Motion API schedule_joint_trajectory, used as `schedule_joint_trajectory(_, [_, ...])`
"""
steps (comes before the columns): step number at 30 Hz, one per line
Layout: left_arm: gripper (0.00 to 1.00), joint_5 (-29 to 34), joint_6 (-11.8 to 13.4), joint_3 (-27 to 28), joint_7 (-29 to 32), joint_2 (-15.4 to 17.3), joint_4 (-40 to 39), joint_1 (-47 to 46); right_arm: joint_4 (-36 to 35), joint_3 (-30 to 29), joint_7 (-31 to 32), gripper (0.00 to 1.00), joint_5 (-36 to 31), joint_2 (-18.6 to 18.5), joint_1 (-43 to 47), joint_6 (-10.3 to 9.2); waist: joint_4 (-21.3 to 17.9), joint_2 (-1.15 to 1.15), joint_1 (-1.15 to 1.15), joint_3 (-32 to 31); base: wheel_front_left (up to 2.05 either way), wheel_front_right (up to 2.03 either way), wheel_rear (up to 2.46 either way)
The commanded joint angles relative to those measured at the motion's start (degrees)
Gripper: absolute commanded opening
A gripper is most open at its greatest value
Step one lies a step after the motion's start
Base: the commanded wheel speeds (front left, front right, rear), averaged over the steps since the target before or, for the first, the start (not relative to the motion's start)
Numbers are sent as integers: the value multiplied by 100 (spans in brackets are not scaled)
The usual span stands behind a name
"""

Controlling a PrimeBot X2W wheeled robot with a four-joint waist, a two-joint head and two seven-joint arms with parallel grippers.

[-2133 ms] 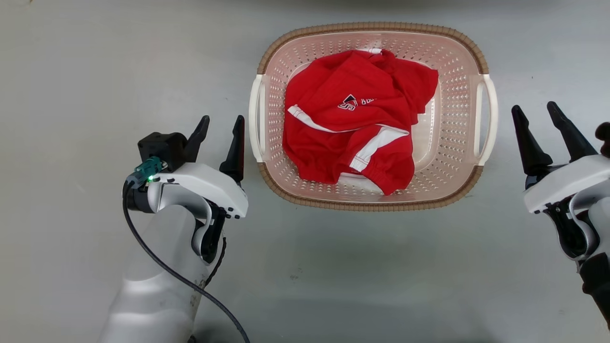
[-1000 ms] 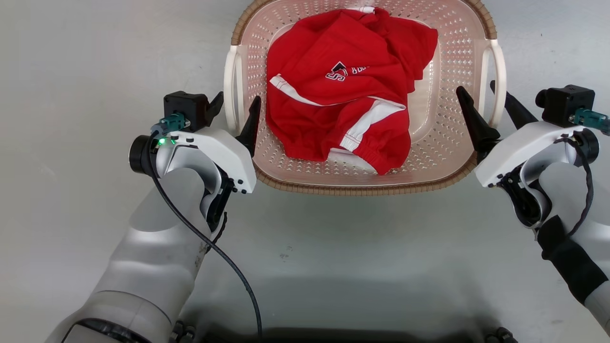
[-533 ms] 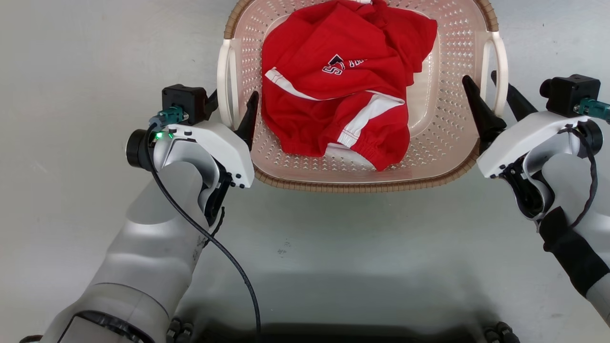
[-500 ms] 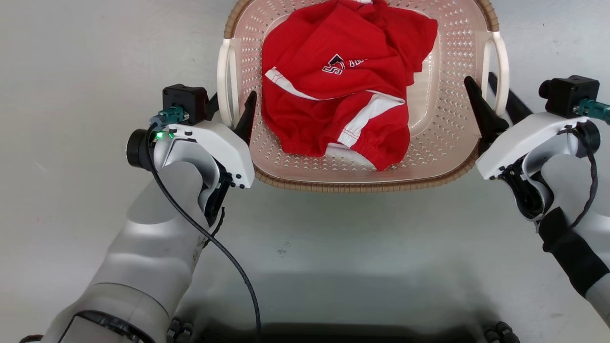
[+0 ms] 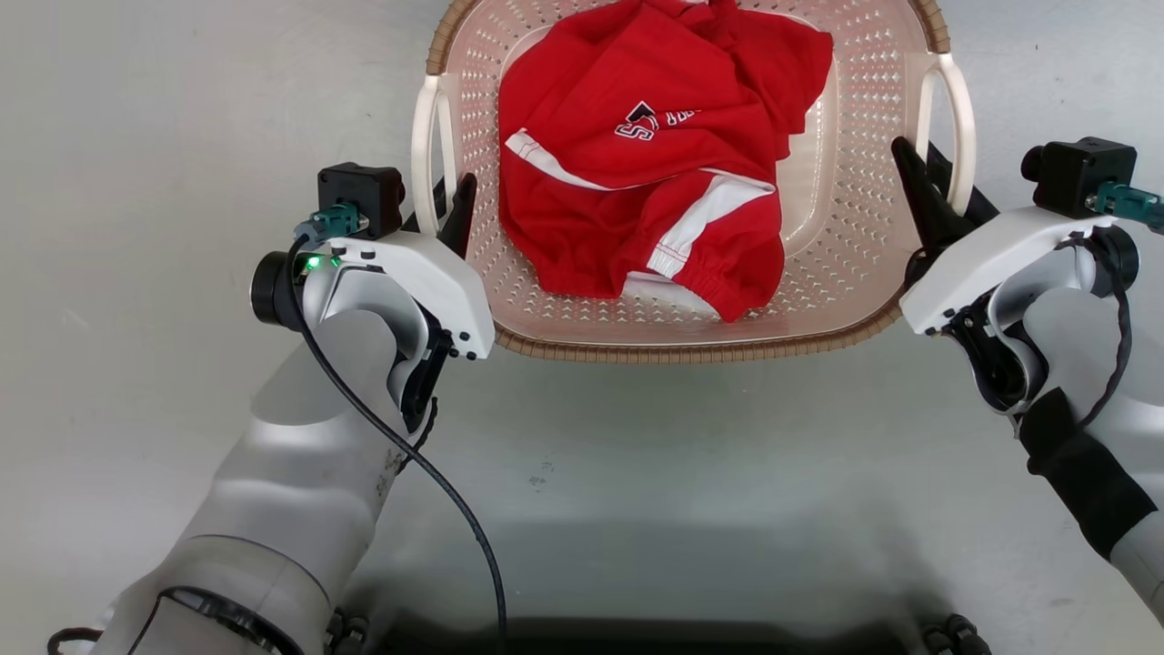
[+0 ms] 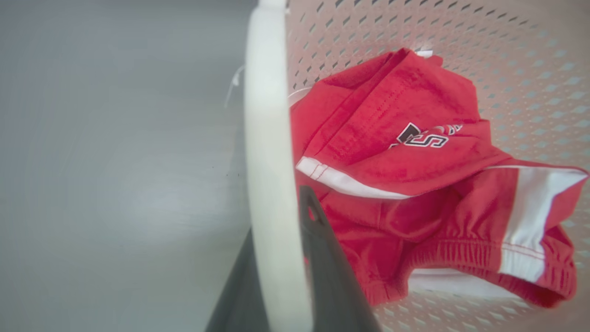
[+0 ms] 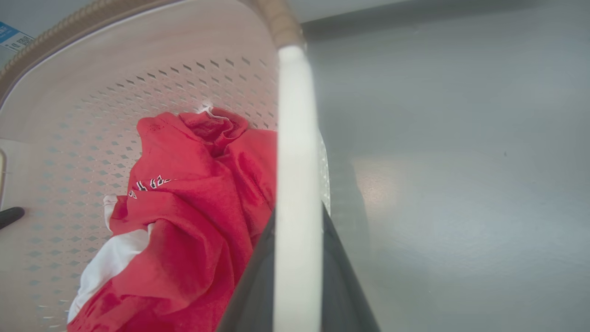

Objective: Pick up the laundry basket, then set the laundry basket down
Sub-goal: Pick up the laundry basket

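1. Two grippers flank the laundry basket (image 5: 846, 255), which lies at the top centre of the head view over the grey floor (image 5: 136, 136), its far rim cut off by the upper edge.
2. Left of centre, the left gripper (image 5: 446, 205) is clamped on the basket's white left handle (image 5: 422, 136), near the handle's lower end. One dark finger is inside the basket wall and the other outside.
3. In the left wrist view that handle (image 6: 269, 161) runs up the middle between the two fingers (image 6: 322, 258).
4. A crumpled red garment (image 5: 646, 173) with white stripes fills the basket's middle, apart from both grippers.
5. At the right, the right gripper (image 5: 920, 177) pinches the white right handle (image 5: 962, 118) at its lower end. The right wrist view shows that bar (image 7: 297, 184) squeezed between its fingers.
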Motion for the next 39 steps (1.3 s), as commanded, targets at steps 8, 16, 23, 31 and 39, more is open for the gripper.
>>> schedule_joint_trajectory(8, [0,-308,-17,-277,100,340,174,44,827,345,4,0,216,59,-13,28,-45,0,0,-145,0,0,0])
schedule_joint_trajectory(16, [0,-549,-17,-478,338,428,241,118,1374,624,346,0,439,200,-242,28,-103,0,0,-387,0,0,0])
schedule_joint_trajectory(23, [0,-769,-18,-666,598,555,250,155,1642,878,775,0,640,275,-420,28,-178,0,0,-651,0,0,0])
schedule_joint_trajectory(31, [0,-1064,-18,-825,1033,675,248,226,1836,1131,1213,0,872,356,-434,28,-246,0,0,-951,0,0,0])
schedule_joint_trajectory(39, [0,-1323,-18,-929,1261,802,280,391,1981,1387,1395,0,986,439,-414,28,-316,0,0,-1377,0,0,0])
